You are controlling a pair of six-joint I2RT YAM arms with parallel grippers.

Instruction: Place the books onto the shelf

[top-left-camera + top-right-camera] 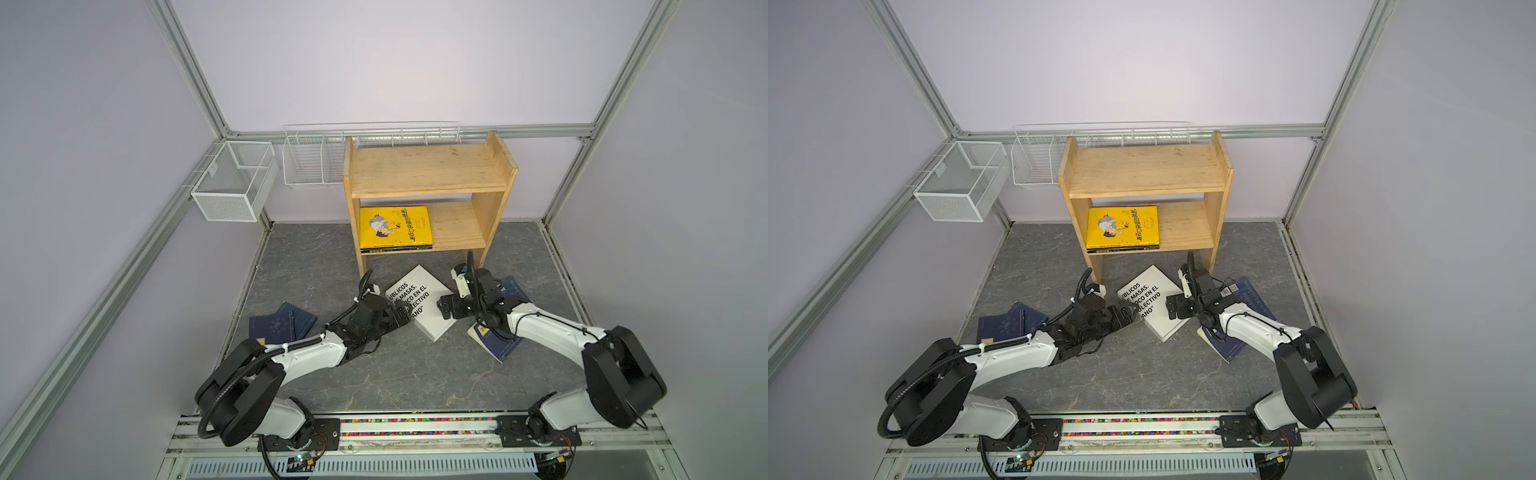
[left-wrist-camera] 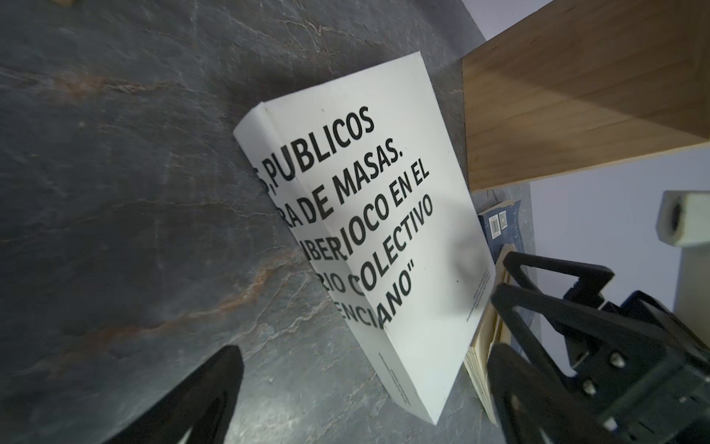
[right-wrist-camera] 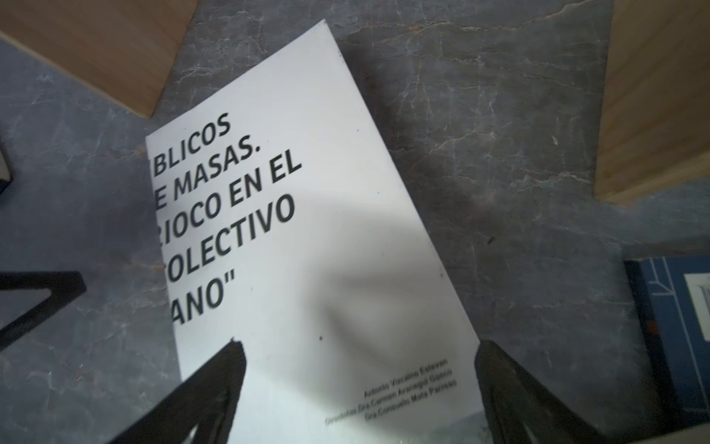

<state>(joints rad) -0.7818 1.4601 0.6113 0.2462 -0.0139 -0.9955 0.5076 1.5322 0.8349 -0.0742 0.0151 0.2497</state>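
Observation:
The thick white book with black lettering lies flat on the grey floor in front of the pine shelf. My left gripper is open at its left edge, with the book's near corner between the fingers. My right gripper is open over its right end, jaws wide above the cover. On the lower tier the yellow book lies on a black one. Thin navy books lie on the floor at left and under the right arm.
Two white wire baskets hang behind and left of the shelf. The shelf's front legs stand just beyond the white book. Aluminium frame posts and lilac walls close the cell in.

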